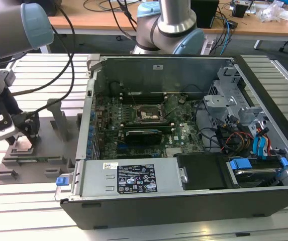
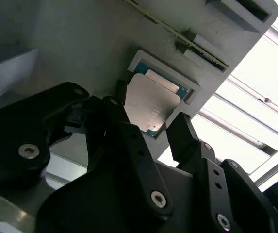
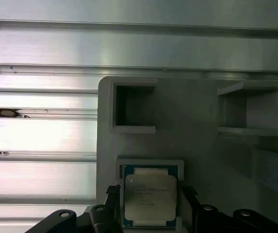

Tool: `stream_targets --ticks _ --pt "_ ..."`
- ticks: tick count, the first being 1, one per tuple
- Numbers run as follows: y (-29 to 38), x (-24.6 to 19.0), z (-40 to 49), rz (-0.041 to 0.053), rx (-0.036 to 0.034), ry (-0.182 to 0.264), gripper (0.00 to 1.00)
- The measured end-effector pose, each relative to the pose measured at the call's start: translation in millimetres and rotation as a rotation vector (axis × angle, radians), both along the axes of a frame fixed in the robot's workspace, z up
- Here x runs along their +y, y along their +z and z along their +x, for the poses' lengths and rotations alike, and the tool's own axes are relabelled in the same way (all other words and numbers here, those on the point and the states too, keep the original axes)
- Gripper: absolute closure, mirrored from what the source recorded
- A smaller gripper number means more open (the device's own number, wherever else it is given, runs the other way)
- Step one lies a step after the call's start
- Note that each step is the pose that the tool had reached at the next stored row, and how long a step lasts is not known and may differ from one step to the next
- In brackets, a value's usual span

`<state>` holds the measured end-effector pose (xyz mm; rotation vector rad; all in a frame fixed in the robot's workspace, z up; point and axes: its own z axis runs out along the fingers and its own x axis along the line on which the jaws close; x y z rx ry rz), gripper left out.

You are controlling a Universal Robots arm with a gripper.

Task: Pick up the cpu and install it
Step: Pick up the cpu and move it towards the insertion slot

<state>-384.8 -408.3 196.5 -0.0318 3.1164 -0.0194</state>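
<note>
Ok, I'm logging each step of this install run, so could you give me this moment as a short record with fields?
cpu: lying flat, metal top up, in a recess of the grey fixture tray
end effector: open, low over the tray, straddling the cpu
contact with cpu: cannot tell
socket: on the motherboard in the open computer case, to the exterior view's right of the tray
task state: cpu not yet lifted
</note>
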Motion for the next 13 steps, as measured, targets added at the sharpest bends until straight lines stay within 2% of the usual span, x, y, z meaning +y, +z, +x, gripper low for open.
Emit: stream_targets --ticks 9,13 --pt "-7.3 -1.1 2.6 -0.0001 0.0001 0.000 0.40" --pt "-7.4 -1.1 2.5 -0.0002 0.0009 0.000 0.41"
